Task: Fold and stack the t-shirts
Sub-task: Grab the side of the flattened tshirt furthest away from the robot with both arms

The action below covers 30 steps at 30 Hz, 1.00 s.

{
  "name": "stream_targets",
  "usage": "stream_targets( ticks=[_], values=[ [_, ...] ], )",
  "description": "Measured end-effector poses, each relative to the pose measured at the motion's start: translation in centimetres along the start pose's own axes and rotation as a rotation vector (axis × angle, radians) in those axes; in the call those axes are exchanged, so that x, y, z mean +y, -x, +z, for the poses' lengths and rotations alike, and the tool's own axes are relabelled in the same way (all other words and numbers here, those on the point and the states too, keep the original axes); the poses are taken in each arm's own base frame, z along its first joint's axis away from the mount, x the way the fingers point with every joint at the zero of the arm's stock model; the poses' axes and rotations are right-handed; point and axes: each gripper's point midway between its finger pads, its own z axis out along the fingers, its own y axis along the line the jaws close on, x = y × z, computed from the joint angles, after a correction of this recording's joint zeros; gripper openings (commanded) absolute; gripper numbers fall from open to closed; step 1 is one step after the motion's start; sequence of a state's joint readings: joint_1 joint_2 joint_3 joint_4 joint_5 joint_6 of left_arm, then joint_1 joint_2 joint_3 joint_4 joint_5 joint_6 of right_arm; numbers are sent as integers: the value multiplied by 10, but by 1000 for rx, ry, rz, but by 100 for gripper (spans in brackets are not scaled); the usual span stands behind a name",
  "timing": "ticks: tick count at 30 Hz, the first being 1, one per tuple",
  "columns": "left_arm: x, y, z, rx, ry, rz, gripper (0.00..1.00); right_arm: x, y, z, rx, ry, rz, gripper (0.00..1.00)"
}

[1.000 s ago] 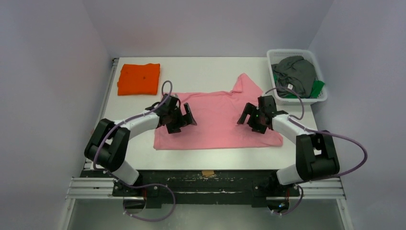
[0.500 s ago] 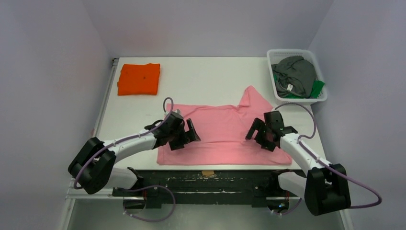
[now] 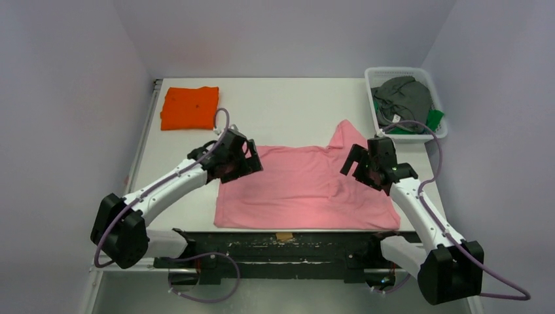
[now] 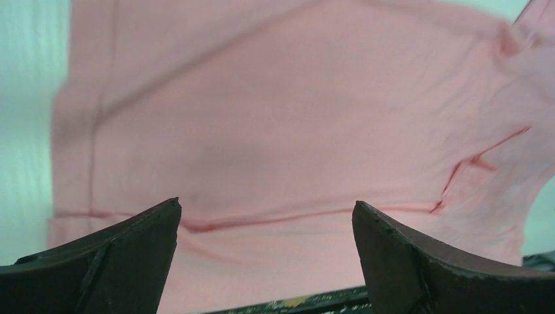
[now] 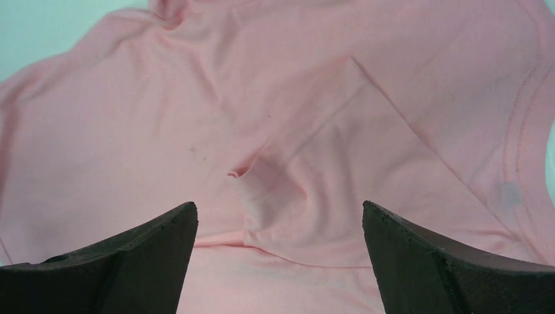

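Observation:
A light pink t-shirt (image 3: 304, 190) lies spread at the table's near edge, one sleeve pointing up toward the far right. My left gripper (image 3: 241, 160) is open and empty above its far left corner; the shirt fills the left wrist view (image 4: 288, 124). My right gripper (image 3: 364, 169) is open and empty above the shirt's right side, where the cloth is wrinkled (image 5: 281, 190). A folded bright orange t-shirt (image 3: 190, 108) lies at the far left. Dark grey (image 3: 404, 98) and green (image 3: 434, 119) shirts sit in the basket.
A white mesh basket (image 3: 442, 133) stands at the far right corner. The table's dark front rail (image 3: 288, 237) runs right below the pink shirt's hem. Grey walls close in on both sides.
The pink shirt has slid nearer, to the table's front edge. Both grippers then rose and moved back toward the far side of the shirt, open and empty.

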<state>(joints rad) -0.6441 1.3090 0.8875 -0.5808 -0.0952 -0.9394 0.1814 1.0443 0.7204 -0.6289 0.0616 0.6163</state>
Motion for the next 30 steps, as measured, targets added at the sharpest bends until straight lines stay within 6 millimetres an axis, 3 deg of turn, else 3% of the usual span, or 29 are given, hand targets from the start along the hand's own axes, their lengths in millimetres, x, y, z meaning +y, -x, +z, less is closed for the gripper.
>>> stream_targets(
  ticks=[5, 8, 11, 15, 19, 30],
  values=[
    [7, 93, -5, -159, 48, -52, 98, 6, 11, -3, -39, 22, -21, 94],
    [21, 137, 19, -180, 123, -65, 96, 3, 9, 1, -27, 8, -36, 94],
    [34, 163, 55, -152, 169, -72, 93, 2, 8, 4, -14, 1, -49, 94],
    [52, 180, 98, -81, 189, -96, 91, 2, 8, 7, -10, -2, -61, 94],
    [65, 181, 128, -13, 185, -126, 90, 2, 9, 7, -14, -1, -69, 93],
    [50, 172, 135, 56, 98, -120, 74, 2, 9, 7, -16, 1, -78, 93]
  ],
)
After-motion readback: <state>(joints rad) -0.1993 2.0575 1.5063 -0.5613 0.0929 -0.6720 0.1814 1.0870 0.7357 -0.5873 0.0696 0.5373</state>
